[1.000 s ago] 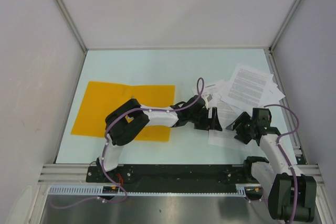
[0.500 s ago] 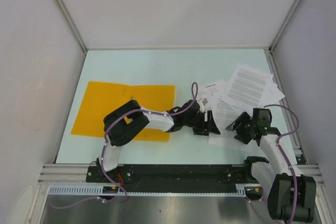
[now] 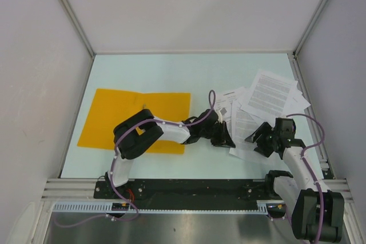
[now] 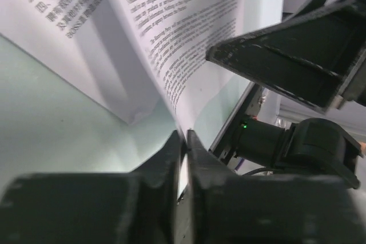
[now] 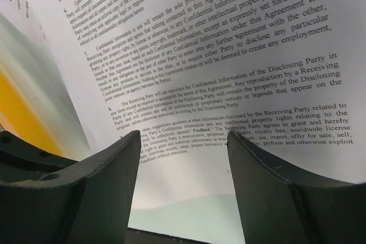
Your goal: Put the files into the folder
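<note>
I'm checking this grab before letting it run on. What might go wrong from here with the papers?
1. The left pincer pinches only the very edge of one bowed sheet; pulled toward the folder, it may slip out or crease.
2. That sheet overlaps the other files, and the right pincer hangs open, pinning nothing; a drag could pull neighbours along or scatter them.

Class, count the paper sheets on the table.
At least 4: far sheet at right, another sticking out from under it, middle sheet left of them, near sheet pinched by left gripper. Overlaps may hide more.
</note>
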`<state>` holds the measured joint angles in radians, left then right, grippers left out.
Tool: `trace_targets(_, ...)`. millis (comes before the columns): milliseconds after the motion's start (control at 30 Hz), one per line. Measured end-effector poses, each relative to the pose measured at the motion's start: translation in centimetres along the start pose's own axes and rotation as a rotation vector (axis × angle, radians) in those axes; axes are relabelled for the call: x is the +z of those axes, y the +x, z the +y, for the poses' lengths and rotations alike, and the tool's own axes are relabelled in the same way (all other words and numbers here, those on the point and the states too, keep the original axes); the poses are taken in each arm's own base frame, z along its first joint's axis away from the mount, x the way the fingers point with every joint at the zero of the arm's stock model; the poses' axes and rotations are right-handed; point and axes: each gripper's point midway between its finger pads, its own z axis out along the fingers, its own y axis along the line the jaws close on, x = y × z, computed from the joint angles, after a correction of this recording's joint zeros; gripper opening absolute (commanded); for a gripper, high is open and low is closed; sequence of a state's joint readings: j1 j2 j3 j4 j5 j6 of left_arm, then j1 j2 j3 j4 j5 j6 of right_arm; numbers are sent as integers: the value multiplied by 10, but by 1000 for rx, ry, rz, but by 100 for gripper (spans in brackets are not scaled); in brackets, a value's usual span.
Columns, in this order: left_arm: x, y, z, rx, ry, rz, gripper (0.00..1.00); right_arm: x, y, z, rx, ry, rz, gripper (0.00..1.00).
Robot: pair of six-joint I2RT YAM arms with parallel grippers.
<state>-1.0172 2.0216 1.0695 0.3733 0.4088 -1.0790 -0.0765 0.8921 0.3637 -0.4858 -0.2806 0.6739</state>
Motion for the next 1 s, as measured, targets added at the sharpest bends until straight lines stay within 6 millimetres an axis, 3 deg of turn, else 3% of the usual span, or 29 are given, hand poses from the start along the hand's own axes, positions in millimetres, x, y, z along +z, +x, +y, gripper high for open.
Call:
trace_targets(200, -2, -3, 14, 62, -80, 16, 0, -3, 6, 17, -51, -101, 42, 91)
trace_targets(233, -4, -3, 19, 74, -103, 22, 0, -4, 7, 21, -64, -125, 47, 99)
trace_targets(367, -22, -4, 34, 127, -189, 47, 0, -12, 11, 48, -162, -260, 45, 100)
trace_targets(500, -59, -18, 28, 174, -205, 22, 0, -20, 23, 71, -287, -353, 52, 100)
trace_targets(667, -113, -37, 15, 229, -204, -44, 0, -12, 39, 79, -347, -378, 119, 100)
trace_targets(800, -137, -44, 15, 274, -232, -65, 0, -7, 52, 83, -388, -376, 160, 100)
trace_targets(1000, -171, -33, 42, 244, -283, -56, 0, -7, 36, 101, -400, -410, 91, 100)
